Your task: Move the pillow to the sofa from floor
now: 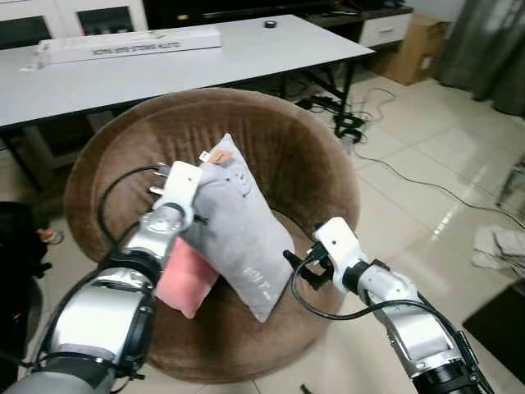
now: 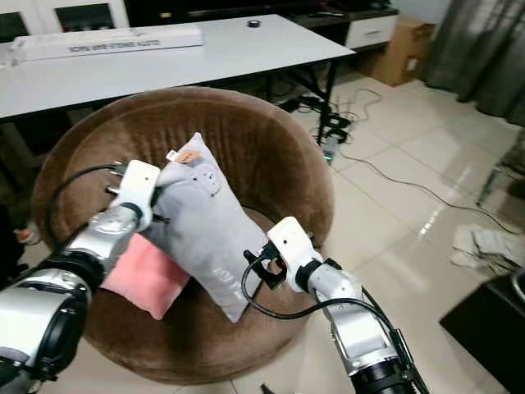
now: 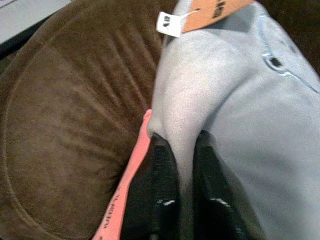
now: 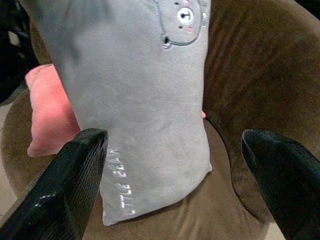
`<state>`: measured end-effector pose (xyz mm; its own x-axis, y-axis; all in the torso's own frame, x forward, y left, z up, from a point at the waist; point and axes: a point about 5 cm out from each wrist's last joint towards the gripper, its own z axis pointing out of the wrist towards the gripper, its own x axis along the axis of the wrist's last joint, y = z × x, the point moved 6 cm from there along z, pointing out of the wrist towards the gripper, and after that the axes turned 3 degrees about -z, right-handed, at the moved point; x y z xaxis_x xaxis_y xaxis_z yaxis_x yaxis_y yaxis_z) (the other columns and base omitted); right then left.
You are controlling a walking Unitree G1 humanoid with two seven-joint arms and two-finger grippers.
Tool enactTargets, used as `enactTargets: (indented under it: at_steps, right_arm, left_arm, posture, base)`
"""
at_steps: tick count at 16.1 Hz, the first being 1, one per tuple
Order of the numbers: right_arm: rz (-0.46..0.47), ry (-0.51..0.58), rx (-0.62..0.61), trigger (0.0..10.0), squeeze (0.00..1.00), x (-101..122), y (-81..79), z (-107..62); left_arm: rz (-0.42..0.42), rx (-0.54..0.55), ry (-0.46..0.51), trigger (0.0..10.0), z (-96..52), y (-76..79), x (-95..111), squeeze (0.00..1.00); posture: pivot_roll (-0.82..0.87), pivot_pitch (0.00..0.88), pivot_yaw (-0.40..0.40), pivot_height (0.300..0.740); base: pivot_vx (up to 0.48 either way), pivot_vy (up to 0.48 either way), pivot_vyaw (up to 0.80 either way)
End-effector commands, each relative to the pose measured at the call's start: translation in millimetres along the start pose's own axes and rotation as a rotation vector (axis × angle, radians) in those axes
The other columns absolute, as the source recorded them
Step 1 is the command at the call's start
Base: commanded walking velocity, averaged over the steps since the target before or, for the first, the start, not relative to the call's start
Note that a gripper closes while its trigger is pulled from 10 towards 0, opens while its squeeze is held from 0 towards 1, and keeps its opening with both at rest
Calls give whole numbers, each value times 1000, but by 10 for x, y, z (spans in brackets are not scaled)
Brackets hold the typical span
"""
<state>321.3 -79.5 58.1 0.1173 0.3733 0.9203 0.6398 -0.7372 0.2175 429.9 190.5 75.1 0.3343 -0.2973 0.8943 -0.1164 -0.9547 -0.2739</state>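
Pillow: The grey pillow (image 1: 238,230) stood tilted on the seat of the round brown sofa (image 1: 303,156). Its low corner touched the seat cushion. It leaned over a pink pillow (image 1: 184,283) that lay under it.

Left claw: The left gripper (image 3: 182,150) was clenched on a fold of the grey pillow near its top edge. The wrist view showed cloth bunched between the two black fingers (image 3: 157,190). A small orange tag (image 3: 210,10) hung from the top corner just beside the pinch.

Right claw: The right gripper (image 1: 297,271) was spread wide and held nothing. It sat just beside the pillow's low end, with one finger (image 4: 75,185) on each side of it but not touching.

How it would handle: The pillow looked soft and light. It bent where it was pinched, so it was squashy and not stiff. The cloth looked fuzzy, not slippery. It would not break if it dropped.

Where to hold: A pinch on an edge or corner looked like enough. A second hold at the low end would stop it flopping.

How far along: The pillow was already on the sofa, so the job looked almost done. The left claw only needed to let go.

Other things: A white table (image 1: 271,49) stood behind the sofa with a long box (image 1: 131,43) on it.
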Motion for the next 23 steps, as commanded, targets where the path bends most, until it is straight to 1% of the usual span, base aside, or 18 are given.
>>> enactTargets:
  at_steps: [1, 2, 6, 7, 8, 9, 10, 11, 13, 15, 16, 17, 18, 19, 20, 21, 22, 23]
  right_arm:
    - [-10, -2, -25, 10000, 0, 36, 48, -6]
    - [-6, -4, -35, 10000, 0, 40, 58, -10]
    - [7, -8, -55, 10000, 0, 28, 44, 2]
    - [19, -5, -75, 10000, 0, 33, 68, 13]
    - [34, -5, -104, 10000, 0, 31, 115, 15]
    - [53, -25, -153, 10000, 0, -21, 201, 4]
    - [91, -57, -227, 10000, 0, -124, 325, -26]
    - [109, -67, -256, 10000, 0, -168, 373, -43]
    - [138, -120, -319, 10000, 0, -326, 451, -100]
    - [201, -123, -345, 10000, 0, -373, 476, -89]
    - [201, -131, -346, 10000, 0, -387, 463, -54]
    - [203, -132, -352, 10000, 0, -389, 461, -39]
    - [213, -134, -371, 10000, 0, -385, 486, -9]
    - [227, -142, -404, 10000, 0, -395, 533, -1]
    - [243, -146, -413, 10000, 0, -418, 543, -16]
    - [285, -184, -456, 10000, 0, -559, 597, -110]
    - [289, -195, -476, 10000, 0, -608, 636, -152]
    - [295, -198, -490, 10000, 0, -623, 660, -168]
  left_arm:
    - [-3, 40, 33, 10000, 5, -137, 133, 1000]
    - [5, 56, 41, 10000, 0, -201, 160, 1000]
    - [41, 73, 70, 10000, -12, -295, 227, 1000]
    - [29, 70, 77, 10000, -15, -288, 223, 1000]
    - [5, 47, 85, 10000, -14, -233, 214, 1000]
    - [-28, -16, 102, 10000, -14, -100, 201, 1000]
    - [-65, -115, 132, 10000, -31, 120, 181, 0]
    - [-83, -161, 152, 10000, -49, 227, 172, 0]
    - [-137, -282, 222, 10000, -152, 545, 117, 0]
    - [-255, -360, 283, 10000, -286, 817, 102, 0]
    - [-254, -373, 290, 10000, -360, 960, 45, 0]
    - [-234, -367, 293, 10000, -392, 992, 8, 0]
    - [-187, -348, 292, 10000, -411, 990, -49, 0]
    - [-138, -269, 273, 10000, -408, 817, -141, 0]
    - [-132, -237, 275, 10000, -425, 723, -149, 0]
    - [-151, -173, 285, 10000, -502, 511, -160, 0]
    - [-166, -146, 285, 10000, -543, 425, -182, 0]
    - [-165, -132, 283, 10000, -557, 388, -199, 0]
  posture:
    - [-96, 0, 20, 740]
    - [-93, 0, 21, 740]
    - [-76, 0, 27, 740]
    - [-73, 0, 32, 740]
    - [-69, 0, 36, 740]
    - [-63, 0, 38, 740]
    - [-57, 0, 43, 740]
    - [-51, 0, 45, 740]
    - [-32, 0, 44, 740]
    - [-5, 0, 37, 740]
    - [8, 0, 31, 740]
    - [11, 0, 30, 740]
    - [19, 0, 27, 740]
    - [29, 0, 30, 740]
    - [31, 0, 31, 740]
    - [34, 0, 32, 740]
    - [34, 0, 31, 740]
    - [34, 0, 32, 740]
  base:
    - [0, 0, 0]
    - [0, 0, 0]
    - [0, 0, 0]
    - [0, 0, 0]
    - [0, 0, 0]
    - [0, 0, 0]
    - [0, 0, 0]
    - [0, 0, 0]
    - [0, 0, 0]
    - [0, 0, -650]
    - [0, 0, -769]
    - [0, 0, -775]
    - [0, 0, -775]
    - [0, 0, -763]
    - [0, 0, -756]
    - [0, 0, -756]
    - [0, 0, -756]
    - [0, 0, -756]
